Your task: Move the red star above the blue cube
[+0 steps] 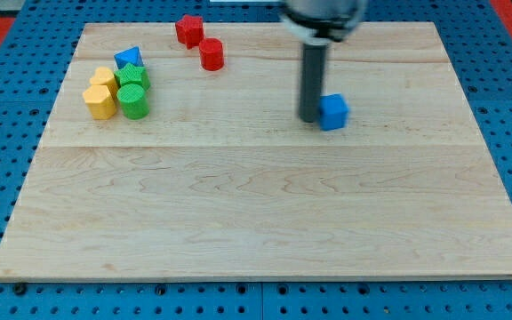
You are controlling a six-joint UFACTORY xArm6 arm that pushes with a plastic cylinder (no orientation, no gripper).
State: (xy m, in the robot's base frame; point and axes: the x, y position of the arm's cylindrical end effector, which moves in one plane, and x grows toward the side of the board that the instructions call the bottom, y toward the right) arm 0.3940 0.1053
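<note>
The red star (188, 29) lies near the view's top, left of centre. A red cylinder (212, 54) sits just to its lower right. The blue cube (333, 112) lies right of centre in the board's upper half. My tip (308, 119) rests on the board right against the blue cube's left side. The red star is far to the upper left of my tip.
A cluster sits at the upper left: a blue triangular block (129, 59), a green star-like block (133, 76), a green cylinder (134, 101), a yellow block (104, 78) and a yellow hexagonal block (99, 101). The wooden board (265, 222) lies on a blue pegboard.
</note>
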